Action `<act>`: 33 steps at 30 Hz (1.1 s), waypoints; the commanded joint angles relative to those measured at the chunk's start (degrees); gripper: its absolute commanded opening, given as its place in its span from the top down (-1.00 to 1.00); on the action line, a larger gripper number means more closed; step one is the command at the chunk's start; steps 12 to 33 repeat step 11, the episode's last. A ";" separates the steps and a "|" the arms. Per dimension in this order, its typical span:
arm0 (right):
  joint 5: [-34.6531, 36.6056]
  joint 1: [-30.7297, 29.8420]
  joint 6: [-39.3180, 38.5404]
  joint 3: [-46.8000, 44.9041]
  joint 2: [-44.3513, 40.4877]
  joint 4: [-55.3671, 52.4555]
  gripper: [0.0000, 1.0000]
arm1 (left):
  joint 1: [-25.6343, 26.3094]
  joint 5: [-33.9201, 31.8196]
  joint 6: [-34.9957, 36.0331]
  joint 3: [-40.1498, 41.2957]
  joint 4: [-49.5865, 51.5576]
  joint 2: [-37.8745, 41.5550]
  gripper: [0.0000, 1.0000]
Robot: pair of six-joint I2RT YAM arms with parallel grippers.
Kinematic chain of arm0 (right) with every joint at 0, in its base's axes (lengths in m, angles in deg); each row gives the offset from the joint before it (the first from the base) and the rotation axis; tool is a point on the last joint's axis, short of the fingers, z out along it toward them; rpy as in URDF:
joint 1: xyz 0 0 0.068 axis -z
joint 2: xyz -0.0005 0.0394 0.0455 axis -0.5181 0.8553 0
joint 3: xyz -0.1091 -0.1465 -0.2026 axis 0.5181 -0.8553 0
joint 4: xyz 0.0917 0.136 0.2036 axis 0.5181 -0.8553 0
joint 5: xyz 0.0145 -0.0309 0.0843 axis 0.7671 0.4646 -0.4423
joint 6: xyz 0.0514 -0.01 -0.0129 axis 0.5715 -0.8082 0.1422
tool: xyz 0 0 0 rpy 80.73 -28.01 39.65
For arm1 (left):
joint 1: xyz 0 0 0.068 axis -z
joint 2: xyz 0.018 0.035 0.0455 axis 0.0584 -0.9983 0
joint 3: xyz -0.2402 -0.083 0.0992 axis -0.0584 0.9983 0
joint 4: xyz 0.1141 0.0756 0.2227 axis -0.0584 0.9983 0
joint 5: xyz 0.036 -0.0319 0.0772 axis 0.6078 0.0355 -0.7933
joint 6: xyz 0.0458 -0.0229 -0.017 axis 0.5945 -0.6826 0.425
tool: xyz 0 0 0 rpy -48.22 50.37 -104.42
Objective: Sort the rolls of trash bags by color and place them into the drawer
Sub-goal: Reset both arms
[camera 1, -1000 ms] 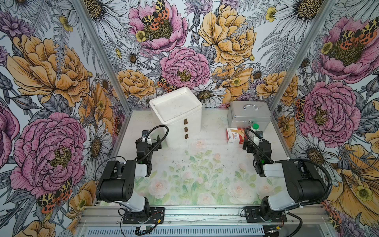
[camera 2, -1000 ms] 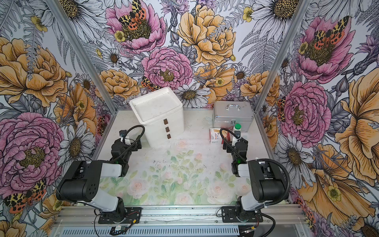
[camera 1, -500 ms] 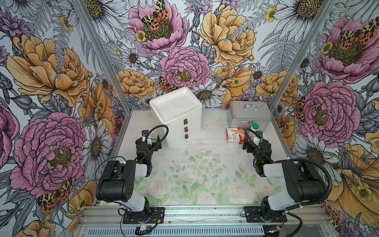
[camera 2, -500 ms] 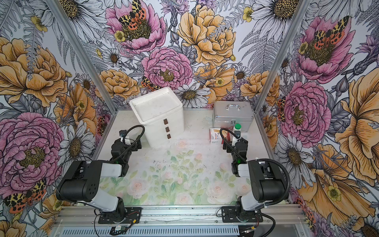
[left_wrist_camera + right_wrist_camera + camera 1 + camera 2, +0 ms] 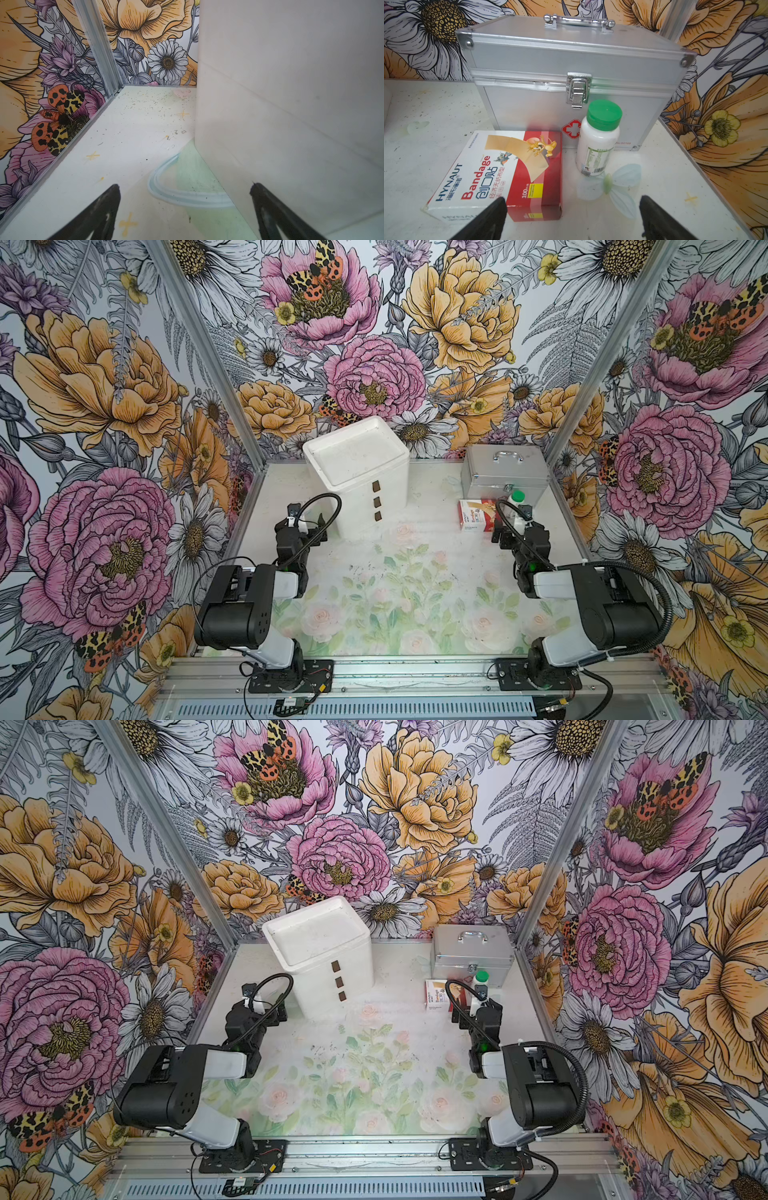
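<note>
Nearest, both arms sit folded low by the front rail. The left hand [image 5: 185,185] is spread wide and empty, held low over the pale flower-printed counter [image 5: 395,572]. The right hand [image 5: 572,197] is just as wide and empty. No rolls of trash bags show in any view, neither on the counter nor in a hand, so which way they lie and how their long axes run cannot be told. Just beside the left hand, on its inner side, stands the tall white plastic drawer unit [image 5: 357,497] with three brown pulls, all seemingly shut. The left arm is plainly nearer to it. Ahead of the right hand are a red-and-white cardboard bandage box [image 5: 500,172] and an upright green-capped white plastic bottle [image 5: 598,143], and behind them a latched silver aluminium case [image 5: 571,54]. What the drawers hold is hidden.
</note>
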 commanded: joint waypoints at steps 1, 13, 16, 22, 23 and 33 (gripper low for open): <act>-0.82 0.25 0.32 1.25 0.13 0.47 -0.99 | -0.36 1.33 -1.24 -0.61 -0.10 0.08 -0.97; -0.83 0.23 0.27 1.17 0.06 0.48 -0.99 | -0.33 1.22 -1.14 -0.69 -0.07 0.07 -0.97; -0.83 0.23 0.27 1.17 0.06 0.48 -0.99 | -0.33 1.22 -1.14 -0.69 -0.07 0.07 -0.97; -0.83 0.23 0.27 1.17 0.06 0.48 -0.99 | -0.33 1.22 -1.14 -0.69 -0.07 0.07 -0.97; -0.83 0.23 0.27 1.17 0.06 0.48 -0.99 | -0.33 1.22 -1.14 -0.69 -0.07 0.07 -0.97; -0.83 0.23 0.27 1.17 0.06 0.48 -0.99 | -0.33 1.22 -1.14 -0.69 -0.07 0.07 -0.97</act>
